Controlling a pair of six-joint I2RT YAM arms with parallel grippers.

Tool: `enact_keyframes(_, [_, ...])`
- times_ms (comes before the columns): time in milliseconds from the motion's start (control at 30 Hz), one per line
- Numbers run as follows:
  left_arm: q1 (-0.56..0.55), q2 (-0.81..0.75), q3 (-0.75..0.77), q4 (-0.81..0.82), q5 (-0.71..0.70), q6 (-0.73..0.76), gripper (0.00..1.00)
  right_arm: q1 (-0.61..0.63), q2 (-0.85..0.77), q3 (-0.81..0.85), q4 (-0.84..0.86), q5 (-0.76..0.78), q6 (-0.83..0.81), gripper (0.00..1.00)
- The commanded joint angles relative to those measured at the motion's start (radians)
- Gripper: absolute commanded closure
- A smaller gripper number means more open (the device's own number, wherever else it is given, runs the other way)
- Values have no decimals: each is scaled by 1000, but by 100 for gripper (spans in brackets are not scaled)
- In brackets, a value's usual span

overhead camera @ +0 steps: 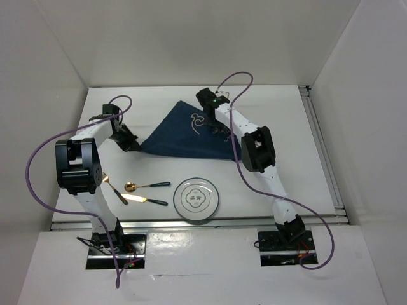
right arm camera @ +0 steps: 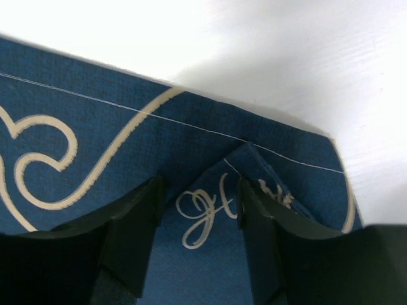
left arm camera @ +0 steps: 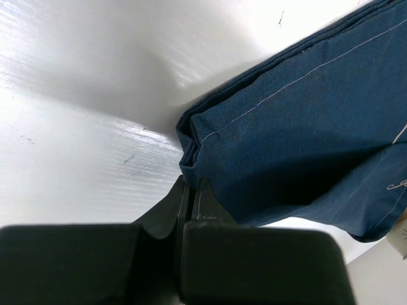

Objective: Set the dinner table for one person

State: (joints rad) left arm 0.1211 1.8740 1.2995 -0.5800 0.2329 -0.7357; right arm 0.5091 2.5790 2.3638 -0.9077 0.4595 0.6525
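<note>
Dinner table (overhead camera: 299,159) filled your top view. The navy mat (overhead camera: 191,136) lay toward its far edge, and a plate (overhead camera: 197,199) sat by the near edge with a spoon (overhead camera: 137,186) and knife (overhead camera: 145,200) to its left. Your left gripper (overhead camera: 130,145) was at the mat's left corner and your right gripper (overhead camera: 205,101) over its right part.

On the left wrist, the fingers (left arm camera: 203,197) were pressed together right at the folded corner. You could not tell whether they pinched it.

On the right wrist, the fingers (right arm camera: 137,216) stood apart astride a raised fold (right arm camera: 247,155).

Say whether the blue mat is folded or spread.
Folded: the blue mat shows stacked layers at its corner and a doubled-over flap.
</note>
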Motion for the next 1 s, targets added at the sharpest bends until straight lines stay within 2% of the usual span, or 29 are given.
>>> enact_keyframes(0, [-3, -32, 9, -12, -9, 15, 100, 6, 30, 32, -28, 1, 13, 42])
enact_keyframes(33, [-3, -32, 9, -12, -9, 15, 100, 6, 30, 32, -28, 1, 24, 45])
enact_keyframes(67, [-3, -32, 9, -23, -18, 15, 100, 6, 30, 32, -28, 10, 24, 53])
enact_keyframes(267, [-3, -41, 9, -23, -27, 24, 100, 6, -72, -44, 3, 28, 35, 77])
enact_keyframes(367, [-3, -41, 18, -23, -27, 24, 100, 6, -105, -46, 3, 28, 26, 99])
enact_keyframes(800, [-3, -79, 57, -60, -18, 15, 100, 26, -321, -123, 26, 18, 26, 100])
enact_keyframes(933, [-3, -79, 157, -69, 2, 6, 100, 2, -368, -101, 67, -1, -14, 100])
enact_keyframes(967, [-3, -61, 191, -69, 29, 6, 100, 2, -390, -92, 122, -14, -28, 100])
